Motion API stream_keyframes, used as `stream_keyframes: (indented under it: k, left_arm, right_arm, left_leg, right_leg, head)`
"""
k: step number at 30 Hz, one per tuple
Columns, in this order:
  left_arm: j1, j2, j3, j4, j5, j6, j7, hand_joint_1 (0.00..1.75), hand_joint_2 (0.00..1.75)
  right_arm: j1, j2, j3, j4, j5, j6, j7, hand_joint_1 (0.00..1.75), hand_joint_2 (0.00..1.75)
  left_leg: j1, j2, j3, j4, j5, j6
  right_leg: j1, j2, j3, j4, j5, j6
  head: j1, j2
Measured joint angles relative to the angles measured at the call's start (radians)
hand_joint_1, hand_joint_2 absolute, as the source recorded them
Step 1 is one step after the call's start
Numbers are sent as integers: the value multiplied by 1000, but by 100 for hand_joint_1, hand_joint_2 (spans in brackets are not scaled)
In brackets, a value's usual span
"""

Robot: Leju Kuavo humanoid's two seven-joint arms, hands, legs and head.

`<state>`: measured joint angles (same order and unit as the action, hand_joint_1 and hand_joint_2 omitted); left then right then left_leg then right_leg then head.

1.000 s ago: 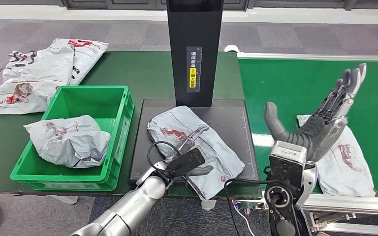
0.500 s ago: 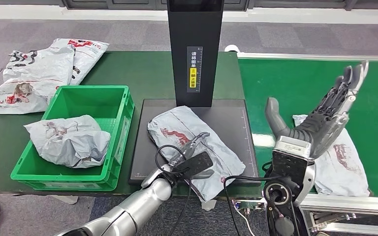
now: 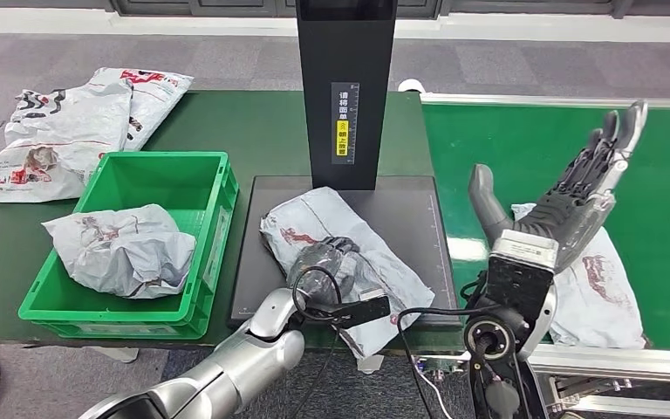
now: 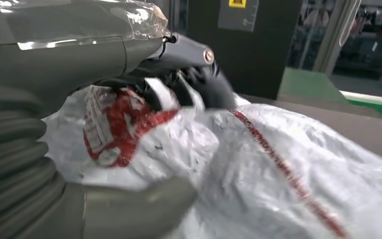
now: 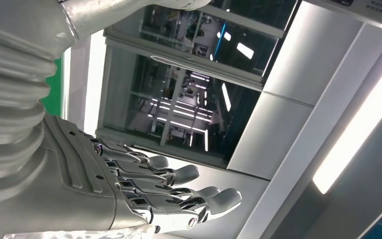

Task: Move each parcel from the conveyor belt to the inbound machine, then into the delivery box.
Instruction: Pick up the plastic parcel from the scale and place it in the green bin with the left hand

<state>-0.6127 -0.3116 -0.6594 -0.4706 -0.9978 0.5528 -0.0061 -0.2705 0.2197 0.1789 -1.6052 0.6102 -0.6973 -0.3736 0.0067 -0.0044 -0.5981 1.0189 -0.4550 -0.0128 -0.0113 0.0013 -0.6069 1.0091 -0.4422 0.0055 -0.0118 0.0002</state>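
A grey parcel (image 3: 388, 266) with red print lies on the dark plate of the inbound machine (image 3: 414, 205), under its black column (image 3: 345, 87). My left hand (image 3: 323, 259) grips the parcel's near middle. In the left wrist view the dark fingers (image 4: 199, 87) dig into the crumpled film (image 4: 258, 169) and the thumb (image 4: 139, 204) lies over it. My right hand (image 3: 567, 209) stands raised and open above the conveyor belt (image 3: 523, 140), fingers spread (image 5: 129, 189), holding nothing. Another parcel (image 3: 598, 288) lies on the belt behind it. The green delivery box (image 3: 188, 183) holds one crumpled parcel (image 3: 122, 249).
Two more parcels (image 3: 70, 122) are piled on the green table at the back left. The delivery box stands directly left of the machine's plate. A cable loops at my left wrist (image 3: 314, 284) near the table's front edge.
My left hand has reached forward over the parcel on the plate and curled its fingers into it. The belt parcel has drifted slightly left. My right hand has barely shifted.
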Motion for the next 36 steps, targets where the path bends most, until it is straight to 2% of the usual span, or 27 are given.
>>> stream_keyframes:
  k: [12, 36]
  left_arm:
    - [-4, 21, -14, 21, -191, 6, 92, 175, 175]
    - [-10, 51, -13, 20, -263, 11, 92, 175, 175]
  right_arm:
    - [-4, 0, 10, 0, -24, 0, 1, 0, 175]
    - [-13, -3, 22, 0, -33, 0, 10, 0, 175]
  left_leg:
    - [0, 0, 0, 0, 0, 0]
    - [0, 0, 0, 0, 0, 0]
  right_leg:
    - [0, 0, 0, 0, 0, 0]
    - [0, 0, 0, 0, 0, 0]
  head:
    - [0, 0]
    - [0, 0]
